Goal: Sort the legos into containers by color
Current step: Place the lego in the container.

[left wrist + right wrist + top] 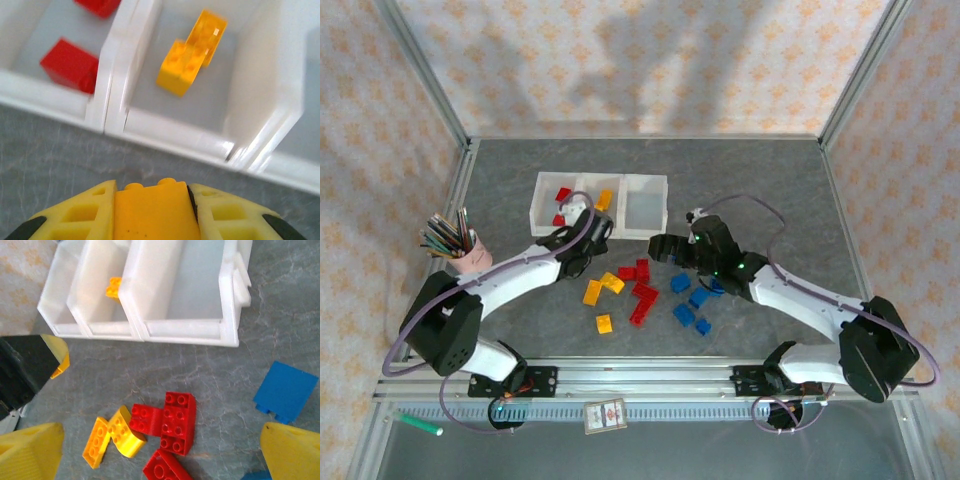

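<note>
My left gripper is shut on a yellow lego just in front of the containers. In the top view it hovers at the tray's near edge. The middle compartment holds two yellow legos, the left one two red legos; the right one looks bare. My right gripper stands open above red legos and yellow legos. A blue lego lies to their right.
Loose yellow, red and blue legos lie between the arms. A pink cup of pencils stands at the left beside the left arm. A metal frame edges the table.
</note>
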